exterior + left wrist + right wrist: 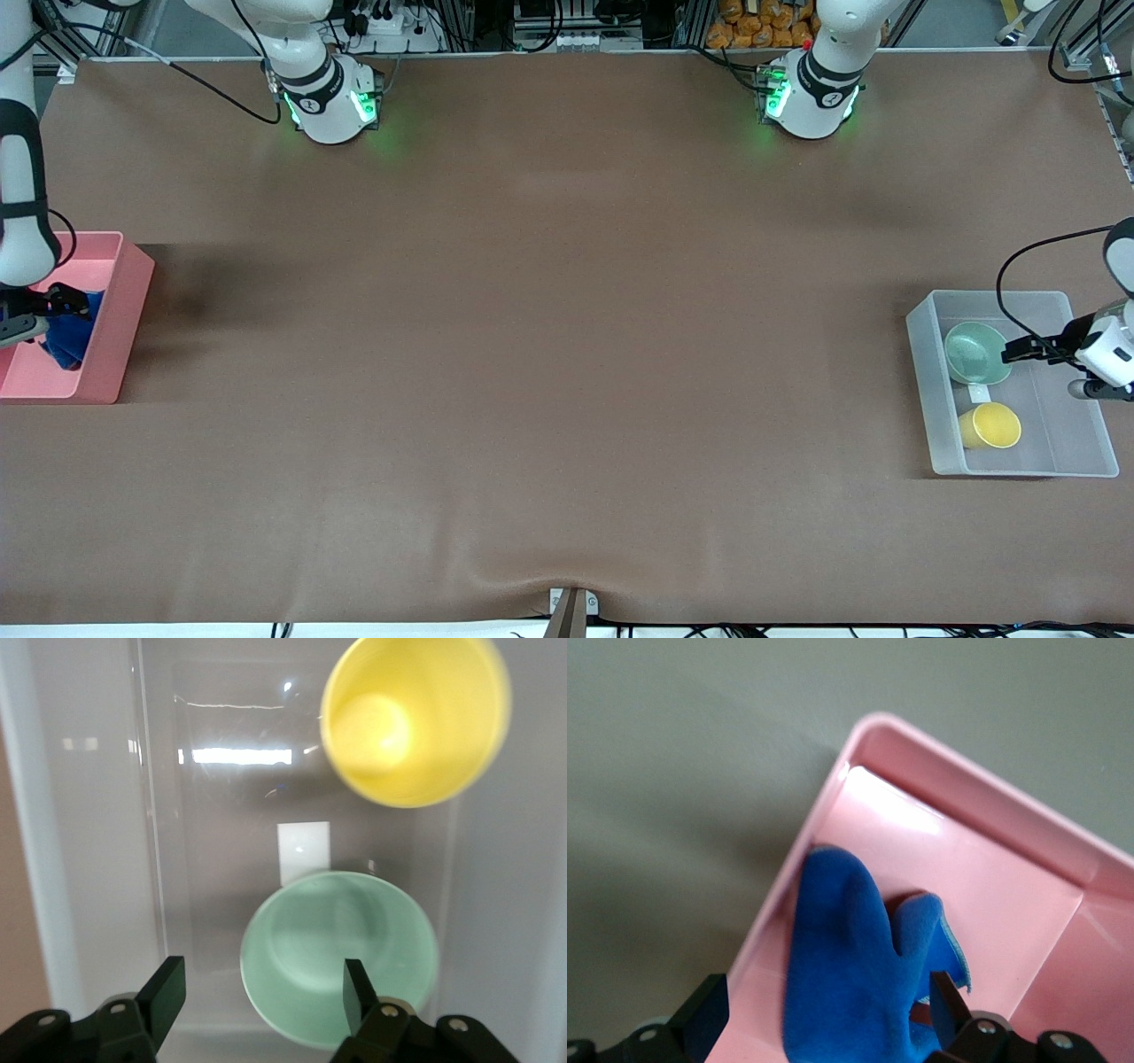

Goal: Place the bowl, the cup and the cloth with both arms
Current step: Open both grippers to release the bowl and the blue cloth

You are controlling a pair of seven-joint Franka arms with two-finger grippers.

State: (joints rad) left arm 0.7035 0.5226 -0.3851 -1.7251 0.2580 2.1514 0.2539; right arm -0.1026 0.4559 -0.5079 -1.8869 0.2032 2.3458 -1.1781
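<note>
At the left arm's end of the counter [567,354] sits a clear bin [921,372] holding the mint-green bowl [974,353] and, nearer the front camera, the yellow cup [990,425] standing upright. The left hand [1010,354] hangs over the bowl with its fingers [354,992] spread wide, one over the bowl's rim, gripping nothing. At the right arm's end, the blue cloth [69,341] lies bunched in the pink bin [124,292] against its wall, and the right hand [71,306] is just above it, fingers [709,1010] apart on either side of the fabric.
</note>
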